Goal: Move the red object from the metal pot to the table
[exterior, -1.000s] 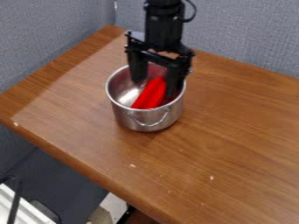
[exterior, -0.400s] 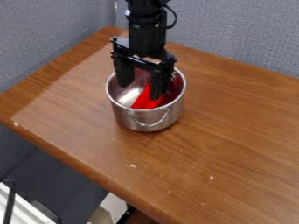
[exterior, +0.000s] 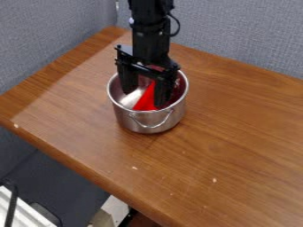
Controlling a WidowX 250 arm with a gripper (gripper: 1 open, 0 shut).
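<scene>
The metal pot (exterior: 133, 118) stands on the brown wooden table (exterior: 225, 151), a little left of its middle. Inside it lies the red object (exterior: 147, 99), partly covered by my black gripper (exterior: 145, 85). The gripper points straight down with its jaws open, its fingertips lowered inside the pot's rim, one on each side of the red object. I cannot tell whether the fingers touch it. Nothing is gripped.
A grey fabric wall (exterior: 48, 35) runs behind and to the left of the table. The table's front edge (exterior: 83, 168) drops off toward the floor at the lower left.
The gripper has shifted left and sunk a little inside the pot over the red object. Its jaws have stayed open.
</scene>
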